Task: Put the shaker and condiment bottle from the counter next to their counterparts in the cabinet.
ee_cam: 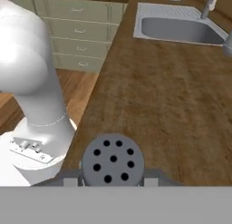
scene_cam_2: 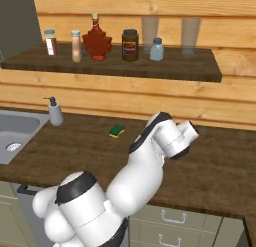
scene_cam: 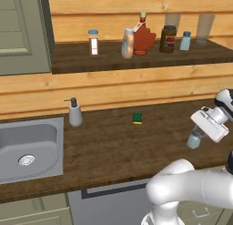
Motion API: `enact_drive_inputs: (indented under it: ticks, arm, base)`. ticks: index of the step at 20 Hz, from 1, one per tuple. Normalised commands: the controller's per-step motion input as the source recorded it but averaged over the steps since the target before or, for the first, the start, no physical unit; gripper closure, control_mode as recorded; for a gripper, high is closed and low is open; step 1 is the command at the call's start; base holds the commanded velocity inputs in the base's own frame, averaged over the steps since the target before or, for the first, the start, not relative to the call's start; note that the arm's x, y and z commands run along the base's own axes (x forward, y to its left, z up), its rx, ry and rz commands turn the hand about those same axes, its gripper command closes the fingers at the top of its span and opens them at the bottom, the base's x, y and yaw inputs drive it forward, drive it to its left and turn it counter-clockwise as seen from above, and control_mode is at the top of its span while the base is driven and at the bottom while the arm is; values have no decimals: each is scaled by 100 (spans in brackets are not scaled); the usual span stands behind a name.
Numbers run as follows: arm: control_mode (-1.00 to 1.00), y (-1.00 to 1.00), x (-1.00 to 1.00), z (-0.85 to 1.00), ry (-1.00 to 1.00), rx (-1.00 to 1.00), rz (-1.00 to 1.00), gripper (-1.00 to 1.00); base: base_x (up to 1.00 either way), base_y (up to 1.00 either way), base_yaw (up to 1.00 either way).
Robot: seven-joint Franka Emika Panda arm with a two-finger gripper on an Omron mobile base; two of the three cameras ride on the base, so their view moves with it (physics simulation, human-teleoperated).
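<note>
- Dark brown wood tabletop (scene_cam: 113, 142) runs the full width, with one steel sink (scene_cam: 27, 149) set into it at the left and one soap dispenser (scene_cam: 74, 112) standing just beside the sink's right rim.
- One small green and yellow sponge (scene_cam: 138, 118) lies out on the bare wood, well apart from everything else.
- Shakers: two. One pale blue-grey shaker (scene_cam: 195, 138) is down at the claw (scene_cam: 198, 136) near the tabletop's right end. Its twin, the shelf shaker (scene_cam: 185, 41), stands on the open shelf (scene_cam: 136, 60) just right of the dark brown jar (scene_cam: 168, 39).
- Also on the shelf, one each: a clear jar with a white label (scene_cam: 93, 42), the tan-orange condiment bottle (scene_cam: 128, 43), and the red maple-leaf bottle (scene_cam: 143, 37). The condiment bottle is right against the maple-leaf one in the left base view.
- Two drinking glasses (scene_cam_2: 150, 27) stand at the back of the shelf, against the light planks.
- Claw state: the hand view has the shaker's grey cap with its holes sitting right at the bottom, a dark fingertip (ee_cam: 70, 177) snug on either side, so it looks closed onto the shaker.
- View differences: the left base view shows the shaker's body under the white hand; in the right base view the arm's own wrist covers that spot. The hand view adds the grey-green drawers (ee_cam: 77, 32) under the tabletop and the wood floor (ee_cam: 86, 89).
</note>
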Motion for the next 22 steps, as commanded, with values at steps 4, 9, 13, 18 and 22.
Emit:
enact_drive_inputs:
  ticks: [4,9,13,18,22]
  arm:
    - [-100,1,1,99,0,0,-21,100]
    - [-100,11,1,94,0,0,-22,100]
    - [-100,19,0,80,0,-7,-22,100]
    - [-100,15,0,82,-3,-15,-22,100]
    - [-100,9,0,88,-5,-13,-20,100]
  base:
    - [0,0,0]
    - [0,0,0]
    - [0,0,0]
    - [0,0,0]
    - [0,0,0]
